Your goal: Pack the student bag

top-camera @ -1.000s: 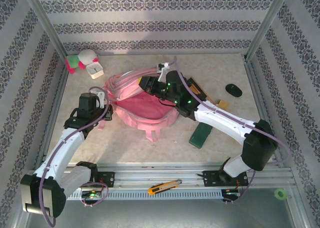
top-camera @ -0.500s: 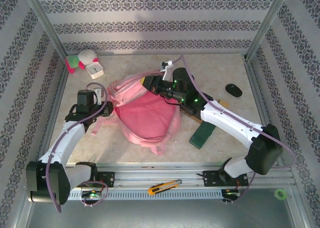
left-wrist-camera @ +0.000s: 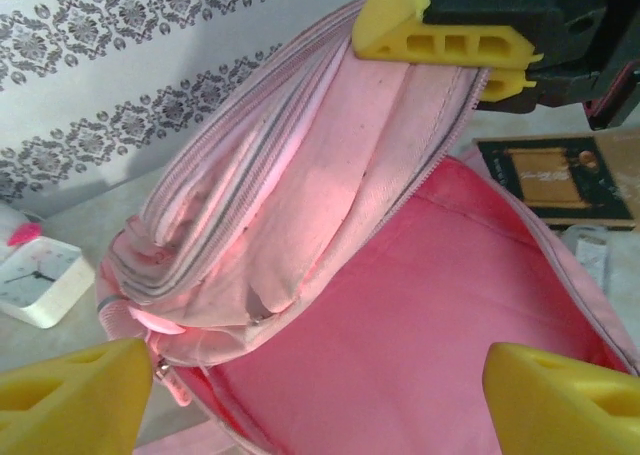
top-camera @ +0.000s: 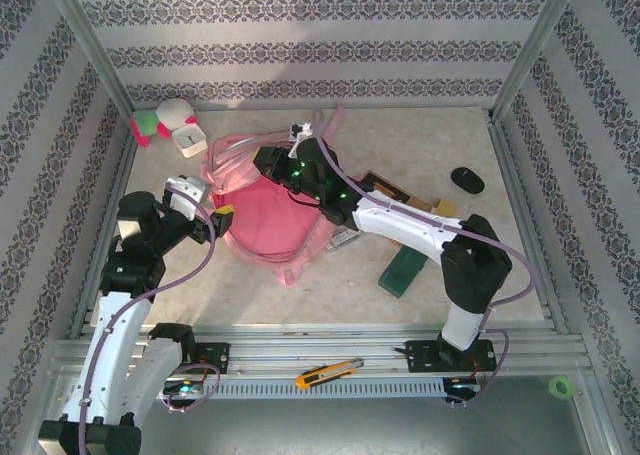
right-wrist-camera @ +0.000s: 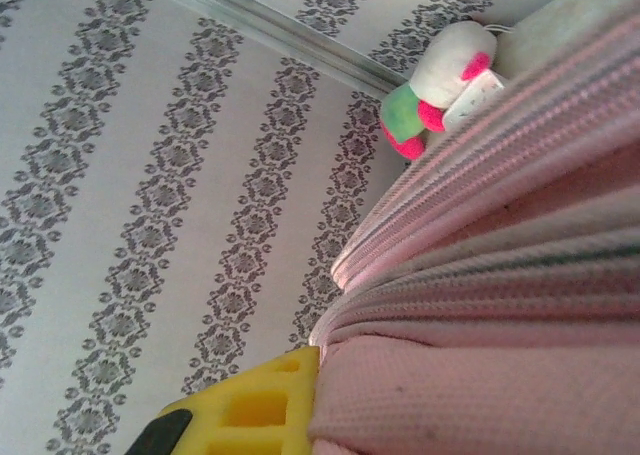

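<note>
Since a second ago I am backing my left gripper (left-wrist-camera: 317, 393) off the student bag (top-camera: 272, 215). Its jaws, shut at the bag's nine o'clock edge then, are now standing wide apart on nothing, with the yellow pads (left-wrist-camera: 75, 400) framing the open mouth.

My right gripper (top-camera: 264, 159) is staying clamped on the upper rim at the bag's twelve o'clock and hauling it a little toward nine o'clock.

Pink lining (left-wrist-camera: 450, 305) is showing bare, with no item lying on it.

Green case (top-camera: 404, 269) and black mouse (top-camera: 467, 180) are waiting out at the bag's three to four o'clock. Plush toy (top-camera: 160, 120) and white clock (top-camera: 187, 137) are sitting at ten o'clock.

Reading: the mouth is being held open and my left is freeing up to grip the bag again. Packing looks barely begun.
</note>
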### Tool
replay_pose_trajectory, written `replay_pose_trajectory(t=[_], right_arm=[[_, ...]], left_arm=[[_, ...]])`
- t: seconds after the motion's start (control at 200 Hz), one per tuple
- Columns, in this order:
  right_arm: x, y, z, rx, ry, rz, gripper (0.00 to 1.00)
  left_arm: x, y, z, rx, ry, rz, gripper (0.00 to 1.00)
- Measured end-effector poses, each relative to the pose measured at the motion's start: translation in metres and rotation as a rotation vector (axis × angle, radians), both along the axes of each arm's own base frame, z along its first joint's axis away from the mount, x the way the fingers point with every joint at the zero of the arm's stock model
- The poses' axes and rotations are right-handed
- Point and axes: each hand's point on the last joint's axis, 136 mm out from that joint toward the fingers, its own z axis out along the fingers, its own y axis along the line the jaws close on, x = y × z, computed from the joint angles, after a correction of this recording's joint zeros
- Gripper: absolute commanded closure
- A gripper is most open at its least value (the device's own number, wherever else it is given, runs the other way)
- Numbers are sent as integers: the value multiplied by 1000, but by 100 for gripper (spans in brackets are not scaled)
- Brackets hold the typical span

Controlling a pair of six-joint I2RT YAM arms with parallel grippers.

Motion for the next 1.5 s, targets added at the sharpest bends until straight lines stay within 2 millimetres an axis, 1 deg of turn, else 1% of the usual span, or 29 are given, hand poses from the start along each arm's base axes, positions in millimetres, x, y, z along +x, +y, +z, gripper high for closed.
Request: replay_pose_trajectory(t=[0.13, 0.29, 0.325, 0.355, 0.41, 0.435, 0.46, 0.49, 0.55, 0.575, 0.6, 0.655, 0.749, 0.824, 0.914, 0.944, 1.014, 1.054, 1.094, 1.119, 1.154, 1.174, 1.194, 1.249, 1.274, 1.294, 1.334, 1.399, 1.499], right_arm=[[1, 9, -3, 9, 14, -16, 100], [-3, 16, 3, 31, 21, -25, 100], [-4, 17, 4, 34, 23, -25, 100], [-5, 18, 4, 35, 23, -22, 100], [-7, 20, 5, 38, 25, -18, 100], [-7, 21, 6, 39, 26, -18, 100], [-7, 21, 6, 40, 27, -19, 98], [-7, 21, 6, 42, 30, -19, 95], [-7, 21, 6, 46, 34, -21, 81], [-7, 21, 6, 45, 34, -17, 75], [-8, 22, 6, 51, 39, -17, 69], [-11, 22, 6, 55, 40, -5, 61], [-25, 9, -3, 49, 65, 3, 55], [-33, -10, -14, 52, 106, -13, 52], [-29, -35, -28, 65, 153, -49, 51], [-25, -45, -33, 70, 170, -69, 51], [-17, -57, -43, 83, 200, -99, 53], [-14, -61, -47, 91, 217, -110, 63], [-12, -64, -51, 98, 232, -119, 78], [-12, -65, -51, 107, 239, -122, 85], [-10, -65, -51, 122, 247, -124, 96], [-10, -65, -51, 126, 246, -123, 100], [-9, -65, -50, 139, 253, -126, 100], [-7, -62, -50, 158, 256, -124, 100], [-7, -61, -51, 161, 258, -123, 100], [-6, -61, -52, 161, 259, -123, 100], [-5, -59, -55, 160, 264, -123, 100], [-6, -52, -58, 154, 269, -114, 100], [-8, -39, -61, 151, 275, -105, 100]], left_arm=[[18, 7, -3, 59, -25, 27, 13], [45, 5, -28, 114, 33, -1, 12], [49, 4, -33, 126, 38, -5, 14], [52, 3, -36, 134, 41, -7, 17], [58, 2, -39, 148, 39, -5, 28], [61, 3, -39, 150, 37, 5, 34], [64, 4, -39, 150, 32, 17, 44], [66, 6, -37, 156, 20, 30, 54], [70, 10, -32, 165, -2, 54, 78], [72, 12, -31, 167, -8, 65, 85], [73, 13, -28, 169, -19, 72, 90], [74, 14, -24, 177, -38, 83, 94], [73, 17, -21, 200, -59, 96, 96], [70, 18, -21, 214, -64, 97, 96], [64, 18, -23, 229, -65, 84, 96], [61, 17, -24, 231, -66, 79, 96], [55, 15, -27, 236, -63, 64, 96], [52, 15, -29, 238, -61, 59, 95], [49, 14, -30, 242, -57, 53, 94], [48, 14, -31, 244, -52, 50, 92], [46, 14, -32, 249, -49, 47, 85], [45, 14, -32, 255, -47, 44, 78], [43, 14, -33, 255, -42, 41, 71], [38, 13, -35, 268, -31, 23, 44], [35, 12, -36, 269, -21, 14, 35], [33, 10, -36, 271, -16, 3, 30], [28, 8, -35, 276, -4, -21, 24], [22, 2, -28, 282, 4, -59, 17], [15, -12, -14, 300, -15, -124, 12]])
